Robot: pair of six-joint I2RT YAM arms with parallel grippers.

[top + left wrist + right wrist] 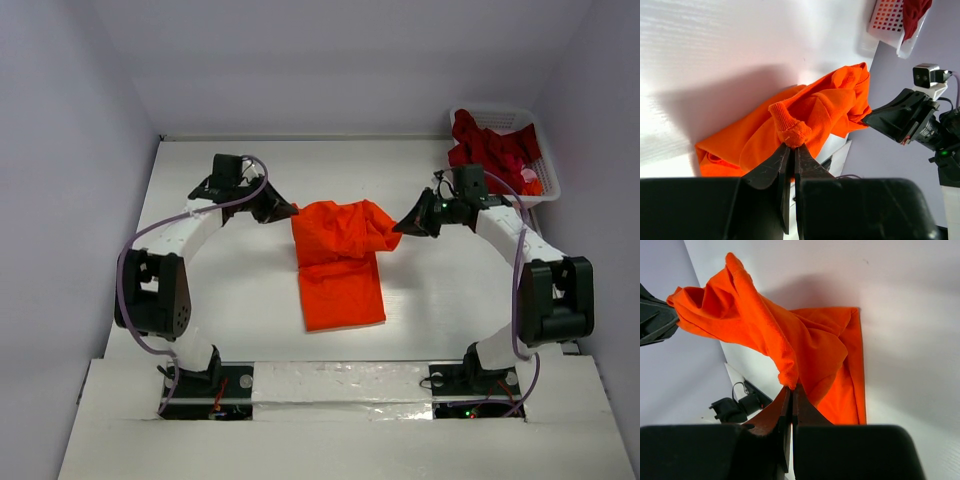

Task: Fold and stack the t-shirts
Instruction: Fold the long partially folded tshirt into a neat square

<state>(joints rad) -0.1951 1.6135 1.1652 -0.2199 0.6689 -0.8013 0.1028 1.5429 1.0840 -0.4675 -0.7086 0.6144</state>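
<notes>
The bright orange t-shirt [340,262] lies mid-table, its near part flat, its far part lifted and bunched between my grippers. My left gripper [291,211] is shut on the shirt's far left edge; the left wrist view shows a bunched hem [790,131] pinched at its tips [791,147]. My right gripper [402,228] is shut on the far right edge; in the right wrist view the cloth [790,340] hangs from its tips [791,388]. Darker red t-shirts [495,150] fill the basket.
A white lattice basket [545,165] stands at the back right corner, close behind my right arm; it also shows in the left wrist view [887,17]. White walls enclose the table on three sides.
</notes>
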